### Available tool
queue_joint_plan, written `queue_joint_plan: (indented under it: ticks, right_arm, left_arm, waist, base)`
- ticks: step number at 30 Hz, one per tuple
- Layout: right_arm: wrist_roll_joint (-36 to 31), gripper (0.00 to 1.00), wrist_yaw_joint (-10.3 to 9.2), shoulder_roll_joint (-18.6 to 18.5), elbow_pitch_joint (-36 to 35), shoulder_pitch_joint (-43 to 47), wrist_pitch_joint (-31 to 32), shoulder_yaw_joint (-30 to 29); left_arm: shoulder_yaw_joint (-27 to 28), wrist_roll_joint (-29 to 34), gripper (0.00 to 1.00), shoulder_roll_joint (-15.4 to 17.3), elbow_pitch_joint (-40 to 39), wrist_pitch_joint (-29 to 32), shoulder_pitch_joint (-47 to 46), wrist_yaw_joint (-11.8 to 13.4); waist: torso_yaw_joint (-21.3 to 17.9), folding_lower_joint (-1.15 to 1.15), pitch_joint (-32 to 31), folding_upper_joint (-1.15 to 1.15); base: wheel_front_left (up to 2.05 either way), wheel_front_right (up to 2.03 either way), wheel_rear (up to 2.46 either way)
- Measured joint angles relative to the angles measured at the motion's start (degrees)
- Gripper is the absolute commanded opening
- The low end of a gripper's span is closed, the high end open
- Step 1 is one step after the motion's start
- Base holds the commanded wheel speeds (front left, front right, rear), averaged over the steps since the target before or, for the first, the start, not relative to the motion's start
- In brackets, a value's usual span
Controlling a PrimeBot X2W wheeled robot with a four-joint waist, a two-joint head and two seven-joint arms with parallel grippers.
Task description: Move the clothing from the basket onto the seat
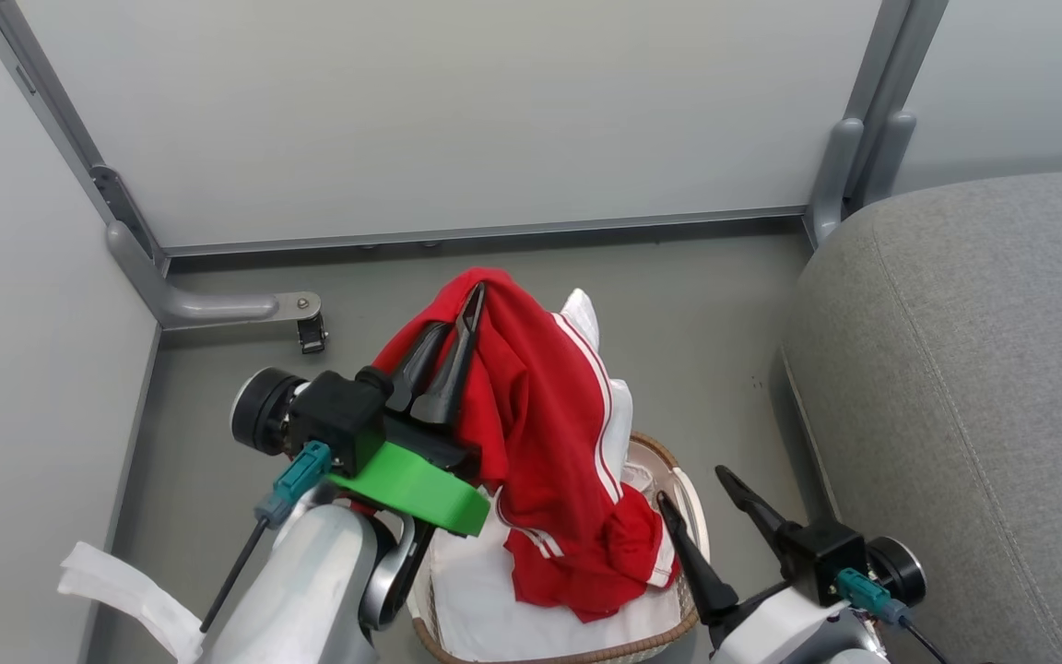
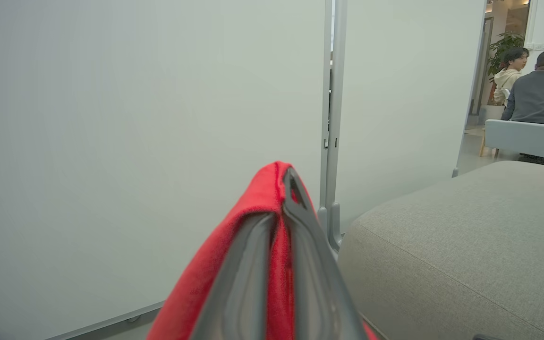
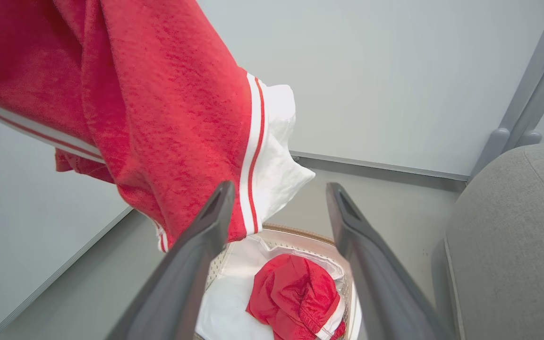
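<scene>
One piece of clothing (image 1: 540, 415) hangs above the basket (image 1: 651, 444), its top fold clamped in the left end effector (image 1: 459, 312), raised, I judge, to clear it before going to the seat (image 1: 973, 387). A second piece (image 3: 295, 288) lies in the basket; the right end effector (image 1: 690, 484) hovers beside it, spread and empty.

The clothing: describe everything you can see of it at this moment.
Soft bright red fabric with white panels and thin white stripes. One piece of the clothing hangs draped from the left gripper, whose fingers are shut on a fold at its top, held above the basket. A second crumpled red bundle lies inside on the white liner.
</scene>
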Motion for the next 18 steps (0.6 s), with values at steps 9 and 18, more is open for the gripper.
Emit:
queue_joint_plan:
  ticks: [9,18]
  right_arm:
    - [0.4,1.0,0.0,0.1,-4.0,-8.3,0.0,11.1]
    - [-3.8,1.0,0.0,0.0,-3.6,-19.3,0.0,11.2]
  left_arm:
    - [-2.8,-1.8,0.0,-0.9,-1.8,0.0,-0.9,-0.2]
    - [-7.0,-3.9,0.0,-1.4,-4.5,0.0,-2.9,-0.2]
  waist:
    - [0.9,0.0,1.1,0.0]
    - [3.2,0.0,2.7,0.0]
  base:
    - [0.0,0.0,0.0]
    - [0.0,0.0,0.0]
